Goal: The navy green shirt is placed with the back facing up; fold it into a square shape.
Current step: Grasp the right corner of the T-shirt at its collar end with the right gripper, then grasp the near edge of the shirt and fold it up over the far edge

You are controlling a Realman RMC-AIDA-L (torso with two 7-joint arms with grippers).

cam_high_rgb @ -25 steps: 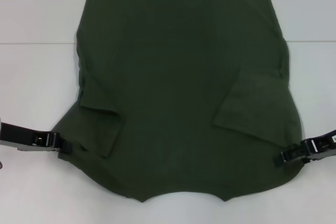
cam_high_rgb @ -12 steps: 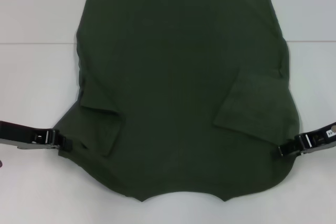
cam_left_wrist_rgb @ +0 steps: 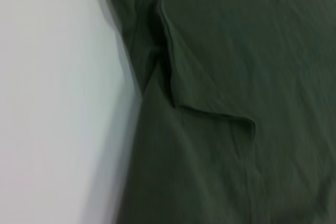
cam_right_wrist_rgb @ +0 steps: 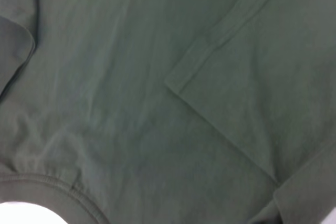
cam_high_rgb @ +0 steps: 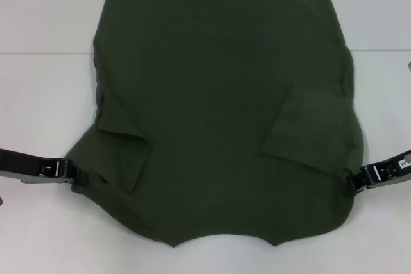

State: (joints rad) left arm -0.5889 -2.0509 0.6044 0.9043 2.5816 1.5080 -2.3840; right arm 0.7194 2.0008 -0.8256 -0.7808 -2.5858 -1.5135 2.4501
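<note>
The navy green shirt (cam_high_rgb: 218, 94) lies flat on the white table, plain back up, with its neckline toward me. Both short sleeves are folded inward onto the body: the left sleeve (cam_high_rgb: 125, 158) and the right sleeve (cam_high_rgb: 308, 129). My left gripper (cam_high_rgb: 78, 174) is low at the shirt's left edge, beside the shoulder. My right gripper (cam_high_rgb: 354, 181) is at the shirt's right edge. The left wrist view shows the folded left sleeve (cam_left_wrist_rgb: 210, 108) close up. The right wrist view shows the folded right sleeve (cam_right_wrist_rgb: 262, 77) and the collar seam (cam_right_wrist_rgb: 47, 187).
The white table (cam_high_rgb: 45, 94) shows on both sides of the shirt and along the near edge. A faint seam line (cam_high_rgb: 45, 52) crosses the table top behind the shirt's middle. Nothing else stands on it.
My right gripper has partly closed at the shirt's right edge. My left gripper has not moved. The shirt's right shoulder edge has moved slightly inward.
</note>
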